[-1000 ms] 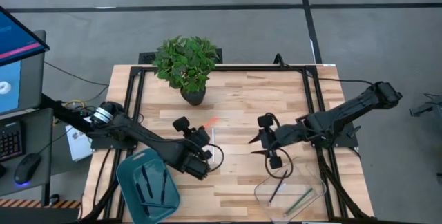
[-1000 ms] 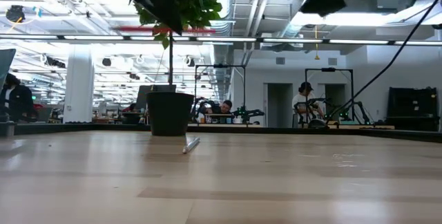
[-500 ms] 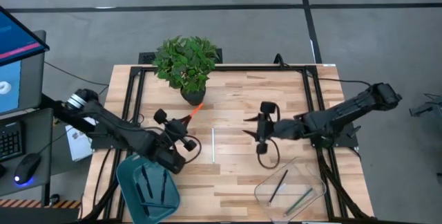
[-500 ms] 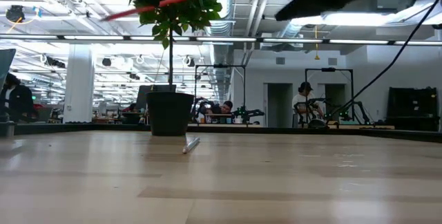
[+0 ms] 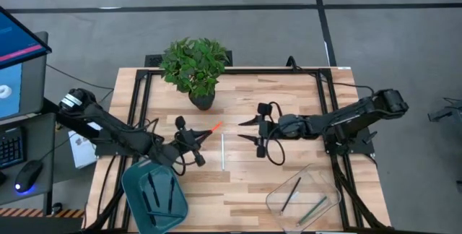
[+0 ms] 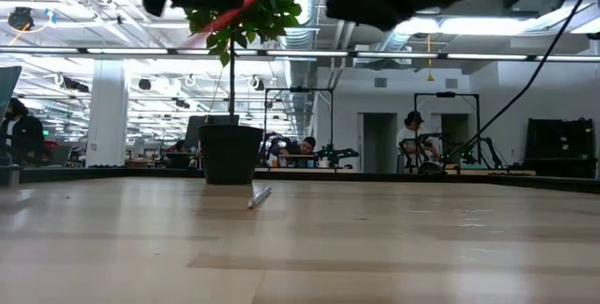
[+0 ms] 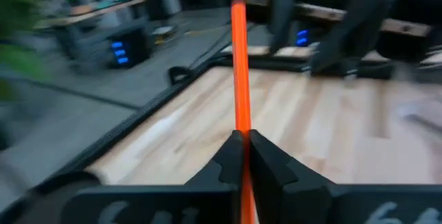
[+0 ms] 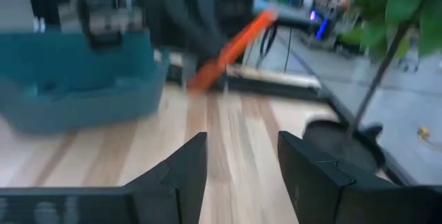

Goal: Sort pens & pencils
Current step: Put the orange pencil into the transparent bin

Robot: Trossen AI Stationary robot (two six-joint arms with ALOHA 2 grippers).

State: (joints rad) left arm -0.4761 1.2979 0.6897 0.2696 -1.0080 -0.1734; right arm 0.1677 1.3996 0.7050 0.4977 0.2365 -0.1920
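An orange-red pen (image 5: 213, 128) is in my left gripper (image 5: 199, 139), which is shut on it above the table's middle, left of centre; the low view shows this pen (image 6: 246, 2) high up and slanted. A white pen (image 5: 223, 151) lies flat on the wood between the two grippers and also shows as the white pen (image 6: 259, 195) in the low view. My right gripper (image 5: 245, 129) hovers open just right of it, facing the left gripper. Dark pens lie in a teal bin (image 5: 137, 191). A dark stick and a green one lie in a clear container (image 5: 328, 191). My left gripper (image 7: 243, 144) pinches the orange-red pen between its two fingers, on the shaft (image 7: 241, 124). The pen runs along the fingers and sticks out well past their tips, toward the table's right and far side. It is lifted clear of the table.
A potted plant (image 5: 195, 64) stands at the far edge, its pot (image 6: 230, 154) just behind the white pen. The teal bin sits at the near left corner, the clear container at the near right. A black frame rail (image 5: 325, 104) runs along the right side.
My right gripper has swung from above the clear container toward the table's left and far side, and now faces the left gripper. My left gripper has risen a little and turned with the orange-red pen still held; the pen has tipped from level to steeply slanted.
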